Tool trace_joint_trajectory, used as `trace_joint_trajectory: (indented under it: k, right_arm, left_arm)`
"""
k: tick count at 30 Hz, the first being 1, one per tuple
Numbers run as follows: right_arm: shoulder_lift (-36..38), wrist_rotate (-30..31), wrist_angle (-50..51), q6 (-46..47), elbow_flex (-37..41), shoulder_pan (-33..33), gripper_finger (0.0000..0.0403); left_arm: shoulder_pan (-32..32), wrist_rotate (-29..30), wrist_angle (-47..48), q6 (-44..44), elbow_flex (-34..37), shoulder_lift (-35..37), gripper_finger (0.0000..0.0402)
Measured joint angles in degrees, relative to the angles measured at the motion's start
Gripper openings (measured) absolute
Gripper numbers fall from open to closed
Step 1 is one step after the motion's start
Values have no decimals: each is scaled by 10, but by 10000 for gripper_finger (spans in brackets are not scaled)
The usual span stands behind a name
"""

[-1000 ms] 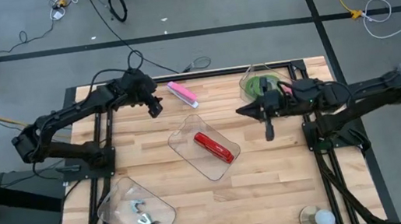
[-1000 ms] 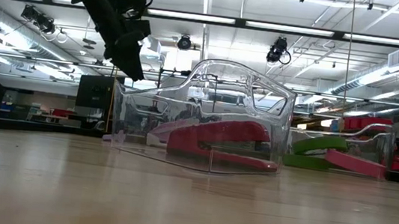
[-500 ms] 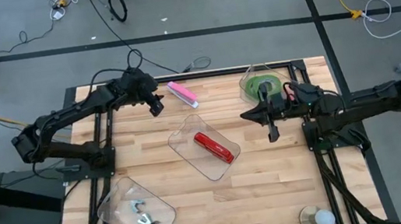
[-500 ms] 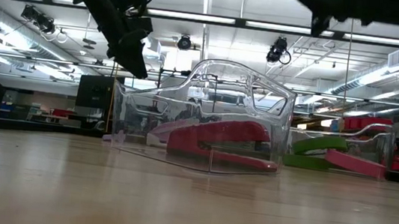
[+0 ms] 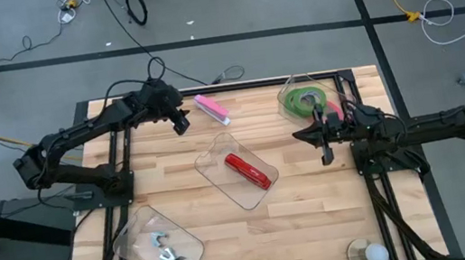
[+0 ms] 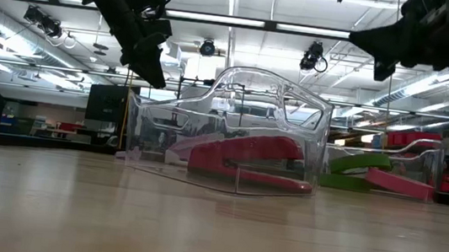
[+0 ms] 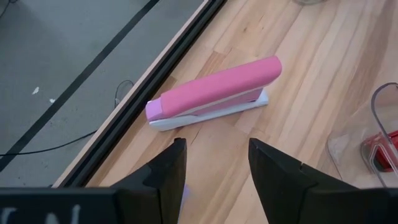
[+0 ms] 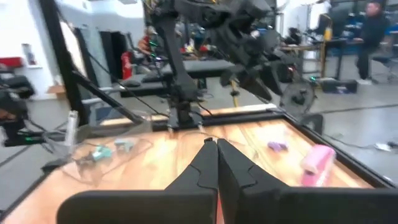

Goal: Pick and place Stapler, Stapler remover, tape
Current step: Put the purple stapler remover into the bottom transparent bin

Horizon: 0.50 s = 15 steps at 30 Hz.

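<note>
Currently the table (image 5: 315, 200) carries three clear containers: a middle one (image 5: 236, 170) with a red stapler (image 5: 248, 171), a near-left one (image 5: 157, 243) with staple removers (image 5: 167, 251), and a far-right tub (image 5: 304, 98) with green tape (image 5: 307, 99). Left gripper (image 5: 180, 123) hovers above the far-left part of the board, fingers (image 7: 166, 174) partly apart with nothing between them. The pink stapler (image 7: 214, 92) lies flat just ahead of the jaws, near the table's back rail (image 7: 152, 84), not yet between the fingers. Step looks like the reach for this stapler. To do it well: advance so the jaws straddle the body across its narrow width, near mid-length, drop low, avoid the rail, then close. Right gripper (image 5: 326, 147) hangs clear of the board beside the tape tub, fingers pressed together, empty, moving lower.
</note>
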<state>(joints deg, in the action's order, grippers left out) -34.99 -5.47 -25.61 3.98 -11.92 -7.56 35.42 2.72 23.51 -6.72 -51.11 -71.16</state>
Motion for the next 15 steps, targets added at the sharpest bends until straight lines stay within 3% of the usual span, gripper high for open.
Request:
trace_joint_trajectory:
  k: [15]
  right_arm:
    - [33,57,-15,-21,34,74,0]
  left_arm:
    - [0,6,-11,-1,0,0,177]
